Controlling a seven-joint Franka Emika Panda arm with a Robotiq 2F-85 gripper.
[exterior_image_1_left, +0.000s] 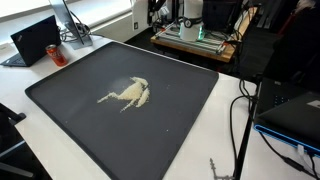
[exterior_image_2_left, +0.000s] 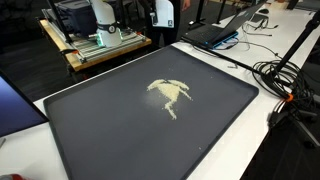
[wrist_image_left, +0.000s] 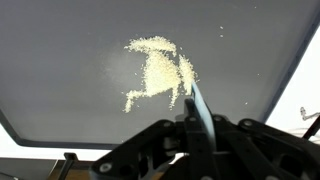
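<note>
Jaws clenched on one thin pale blade (wrist_image_left: 196, 98), tip in the air, well above the grain patch (wrist_image_left: 157, 68). One patch, mid-tray (exterior_image_1_left: 60, 95), on the table (exterior_image_1_left: 205, 140); shows in both exterior views. Grains lie smeared, with streaks and a few stray specks (wrist_image_left: 222, 32). Judged: gathering hardly started, most left. One tray, one blade.
</note>
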